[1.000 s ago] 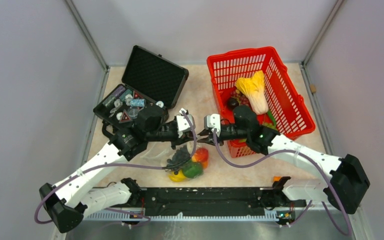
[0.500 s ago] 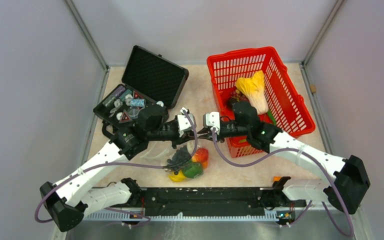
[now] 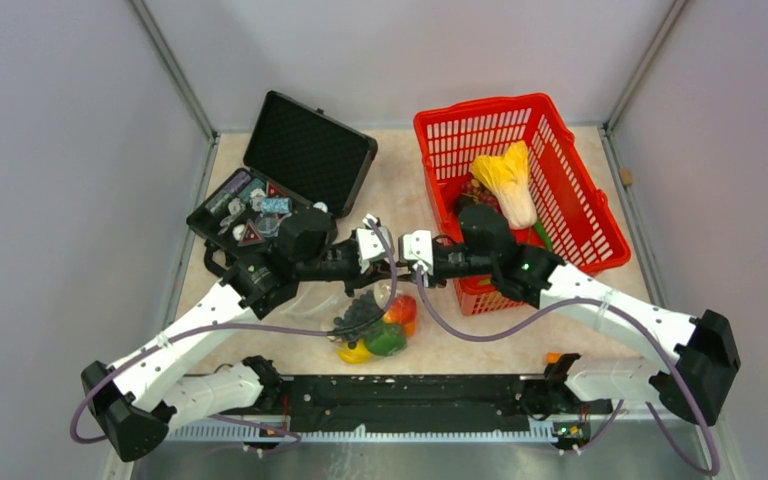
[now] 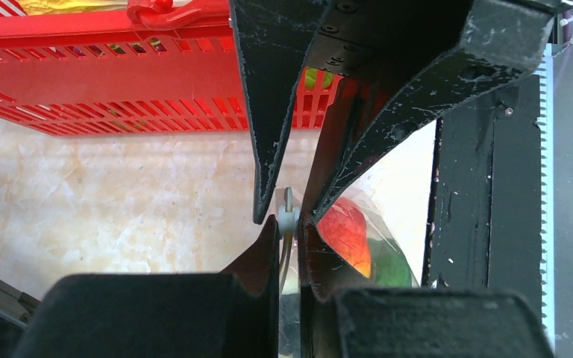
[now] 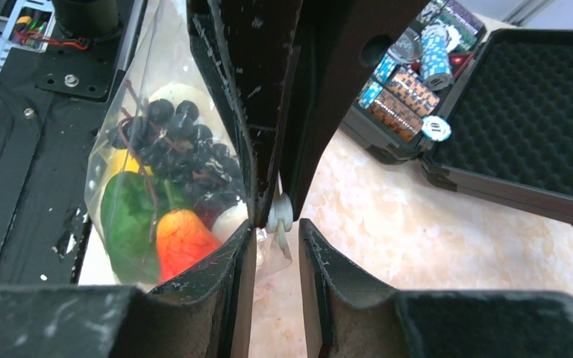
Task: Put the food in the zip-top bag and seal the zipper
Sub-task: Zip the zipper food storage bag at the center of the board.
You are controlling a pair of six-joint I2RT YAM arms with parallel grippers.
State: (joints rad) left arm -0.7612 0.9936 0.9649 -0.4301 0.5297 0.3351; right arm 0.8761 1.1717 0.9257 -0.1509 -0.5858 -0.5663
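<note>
Clear crinkly plastic makes up the zip-top bag [image 3: 372, 325], which sits near the middle of the table [image 3: 400, 185], between the open black case [image 3: 310, 150] at the far left and the red mesh basket [image 3: 582, 215] at the far right. Its filled end lies toward the near edge and its mouth is raised to where the two arms meet. Inside it, the right wrist view shows dark grapes [image 5: 170, 140], a green pepper [image 5: 129, 216], an orange-red fruit [image 5: 183, 240] and a small pale piece [image 5: 231, 220] packed together. The overhead view adds a yellow piece [image 3: 354, 352] at the near end of the bag. The left gripper [image 4: 289, 250] is clenched on the zipper [image 5: 278, 215], its two black fingers pressed together with the whitish strip and a fold of film pinched between them. The right gripper [image 5: 276, 250] faces it from the other side. Its jaws stand a little apart and straddle the same strip, with a thin gap showing on each side of it, so it is released rather than pinching. The tips of both grippers sit almost touching at that one spot on the bag's mouth. A pale cabbage [image 3: 508, 180] with a yellow top lies in the basket, well apart from the bag.
</note>
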